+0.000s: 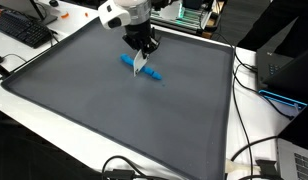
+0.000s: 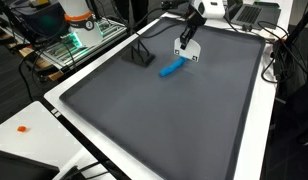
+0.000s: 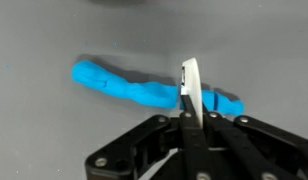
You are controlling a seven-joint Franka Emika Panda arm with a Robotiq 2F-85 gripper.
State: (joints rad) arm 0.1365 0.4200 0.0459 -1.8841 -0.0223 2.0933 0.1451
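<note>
**Fig. 1. My claw over one blue strip on the grey mat**

My claw (image 3: 191, 118) is pinched narrow on one thin white blade (image 3: 191, 85), held upright with its edge toward the wrist view. One lumpy blue strip (image 3: 124, 88) lies flat on the grey mat (image 1: 94, 110), in the far half. The blade crosses the strip between its middle and one end, but contact cannot be told. In an exterior view, one black stand (image 2: 142, 55) sits near the strip, apart from it. One keyboard (image 1: 24, 32) lies off the mat. Nothing blocks the strip but my blade.
</note>
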